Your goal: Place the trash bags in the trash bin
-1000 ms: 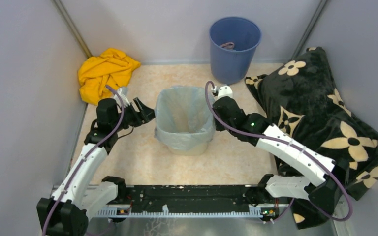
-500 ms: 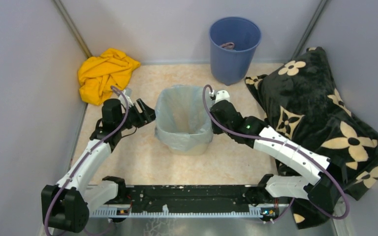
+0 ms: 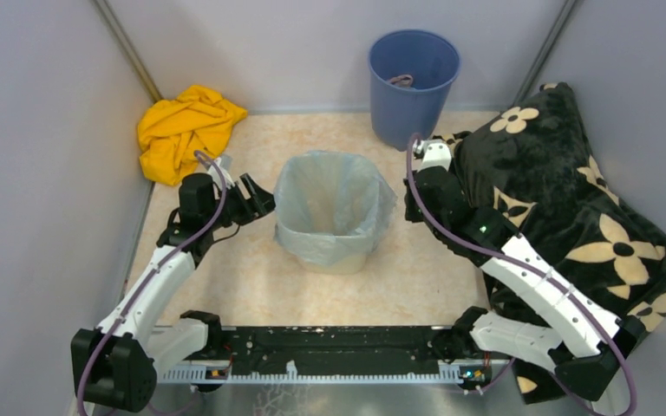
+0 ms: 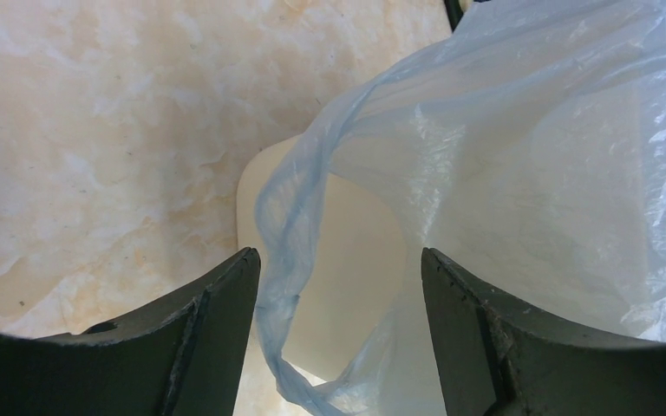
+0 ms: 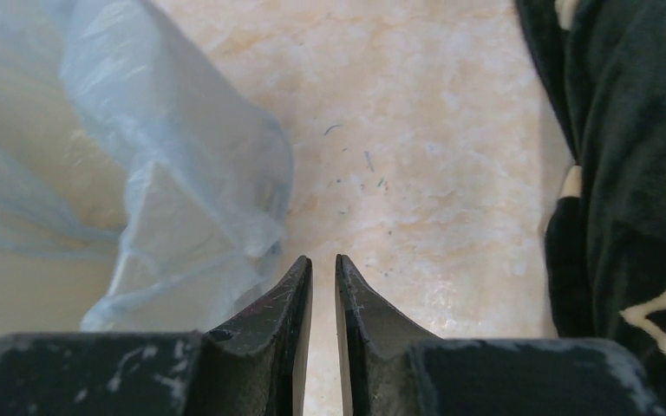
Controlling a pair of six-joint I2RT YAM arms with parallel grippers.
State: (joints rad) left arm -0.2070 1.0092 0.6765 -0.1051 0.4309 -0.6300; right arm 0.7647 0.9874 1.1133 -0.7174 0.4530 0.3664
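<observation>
The cream trash bin (image 3: 343,262) stands mid-floor. The pale-blue trash bag (image 3: 329,204) lies in it, its edge draped over the rim. My left gripper (image 3: 260,198) is open at the bin's left rim. In the left wrist view a twisted strand of the bag (image 4: 286,260) hangs between the open fingers of my left gripper (image 4: 338,256), with the bin wall (image 4: 355,251) behind it. My right gripper (image 3: 410,208) is right of the bin, apart from it. In the right wrist view it (image 5: 323,260) is nearly shut and empty over bare floor, with the bag (image 5: 182,191) to its left.
A round blue bucket (image 3: 414,87) stands at the back. A yellow cloth (image 3: 184,130) lies in the back-left corner. A black flowered blanket (image 3: 564,199) fills the right side, close beside my right arm, and shows in the right wrist view (image 5: 633,156). Grey walls enclose the floor.
My right gripper has moved from the bin's right rim out to the right, towards the blanket. The bag's right edge now bulges over that rim. The left gripper has barely moved.
</observation>
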